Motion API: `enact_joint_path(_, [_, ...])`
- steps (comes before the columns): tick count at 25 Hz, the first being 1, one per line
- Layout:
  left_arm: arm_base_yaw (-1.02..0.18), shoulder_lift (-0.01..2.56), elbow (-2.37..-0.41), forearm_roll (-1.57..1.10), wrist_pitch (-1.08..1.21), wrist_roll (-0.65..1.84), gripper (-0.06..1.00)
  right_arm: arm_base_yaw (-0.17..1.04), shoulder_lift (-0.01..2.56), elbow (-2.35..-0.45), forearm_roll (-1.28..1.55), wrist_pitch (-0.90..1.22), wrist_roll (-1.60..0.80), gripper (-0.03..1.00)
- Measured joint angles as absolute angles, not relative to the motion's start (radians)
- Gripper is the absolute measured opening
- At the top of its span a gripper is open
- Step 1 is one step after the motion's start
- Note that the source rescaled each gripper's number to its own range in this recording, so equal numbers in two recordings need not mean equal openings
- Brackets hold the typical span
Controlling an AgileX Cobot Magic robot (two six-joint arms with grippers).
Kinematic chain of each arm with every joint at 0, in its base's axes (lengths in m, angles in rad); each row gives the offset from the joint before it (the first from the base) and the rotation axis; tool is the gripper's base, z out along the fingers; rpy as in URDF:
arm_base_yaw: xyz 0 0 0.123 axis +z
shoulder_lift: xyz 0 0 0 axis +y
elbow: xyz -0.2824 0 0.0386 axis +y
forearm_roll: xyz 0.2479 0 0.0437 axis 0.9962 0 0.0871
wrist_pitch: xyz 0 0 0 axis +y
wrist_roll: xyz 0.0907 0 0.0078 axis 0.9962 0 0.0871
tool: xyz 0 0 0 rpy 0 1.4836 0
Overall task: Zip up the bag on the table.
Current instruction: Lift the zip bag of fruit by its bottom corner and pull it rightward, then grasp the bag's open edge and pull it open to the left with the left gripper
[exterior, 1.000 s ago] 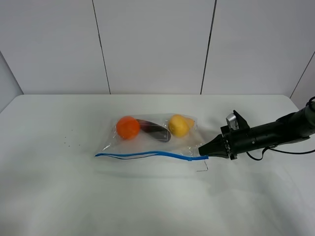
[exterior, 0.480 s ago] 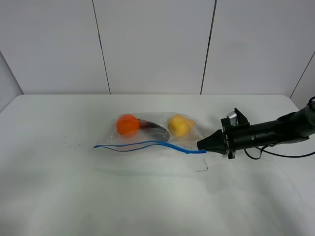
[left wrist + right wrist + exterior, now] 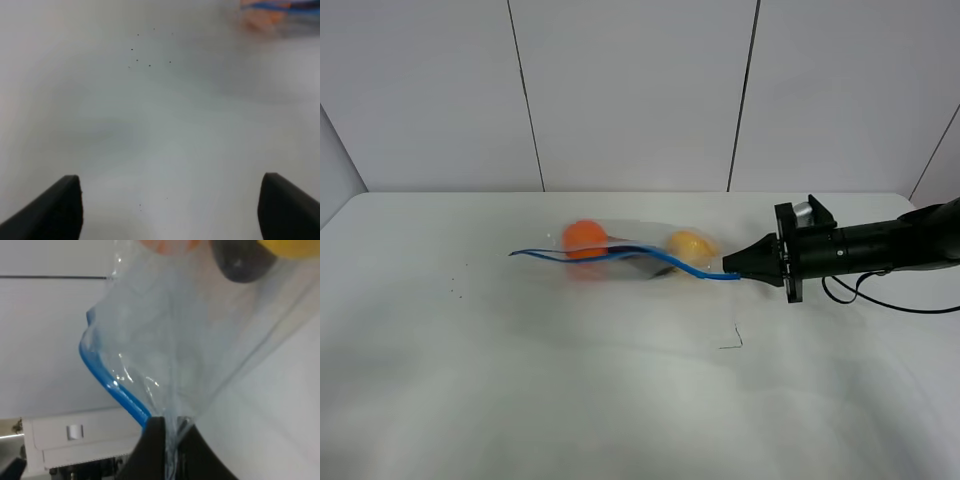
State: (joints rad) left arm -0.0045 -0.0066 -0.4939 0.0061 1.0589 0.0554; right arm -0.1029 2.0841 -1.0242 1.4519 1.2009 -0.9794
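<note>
**Bag's right corner in my right claw**

My right claw [image 3: 728, 268] is pinched on the right end of the bag [image 3: 620, 255], just where its blue seal strip [image 3: 610, 252] ends. The bag shows blurred over the far middle of the table [image 3: 620, 400], with the orange fruit [image 3: 585, 237] to the left and the yellow fruit [image 3: 688, 245] to the right. My left claw [image 3: 170, 184] hangs spread over bare tabletop left of the bag, holding nothing.

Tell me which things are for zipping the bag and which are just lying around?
For the job: the bag, its blue seal strip, the right gripper pinching its corner, the table.
Just lying around: tiny dark specks, thin black corner mark.
</note>
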Motion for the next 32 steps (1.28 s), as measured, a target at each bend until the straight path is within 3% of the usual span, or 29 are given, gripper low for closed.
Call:
enact_joint_path(9, [-0.005, -0.007, -0.494, 0.006, 1.059, 0.055, 0.98, 0.003, 2.044, -1.024, 1.517, 1.200, -0.952, 0.00])
enact_joint_path(32, [-0.005, -0.007, -0.494, 0.006, 1.058, 0.055, 0.98, 0.007, 2.020, -1.024, 1.565, 1.199, -0.926, 0.00])
